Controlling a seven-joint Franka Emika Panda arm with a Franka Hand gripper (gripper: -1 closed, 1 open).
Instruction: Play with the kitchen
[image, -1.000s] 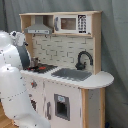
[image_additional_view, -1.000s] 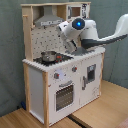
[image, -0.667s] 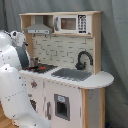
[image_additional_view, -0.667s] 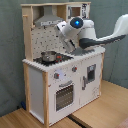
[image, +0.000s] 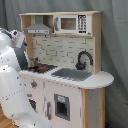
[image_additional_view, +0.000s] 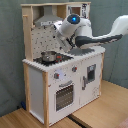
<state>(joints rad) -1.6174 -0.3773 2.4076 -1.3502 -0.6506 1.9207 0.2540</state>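
Note:
The kitchen (image: 65, 95) is a toy of white panels and light wood, standing upright in both exterior views. Its black hob (image: 45, 68) carries a small metal pot (image: 33, 63). To the first exterior view's right of the hob are a grey sink (image: 70, 74) and a black tap (image: 84, 59). My gripper (image: 21, 56) hangs in front of the hob end of the counter, higher than the pot and clear of it. In the second exterior view the gripper (image_additional_view: 66, 45) is to the right of the pot (image_additional_view: 48, 56) and higher, in front of the pegboard back. The oven door (image_additional_view: 64, 96) is shut.
A hood (image: 39, 29) and a toy microwave (image: 69, 23) overhang the counter. My white arm (image_additional_view: 100, 35) reaches across in front of the kitchen. A grey curtain (image: 115, 50) hangs behind. The kitchen stands on a wooden surface (image_additional_view: 100, 107).
My wrist has shifted a little to the second exterior view's left, closer to the hob end. The pot and the kitchen have not moved.

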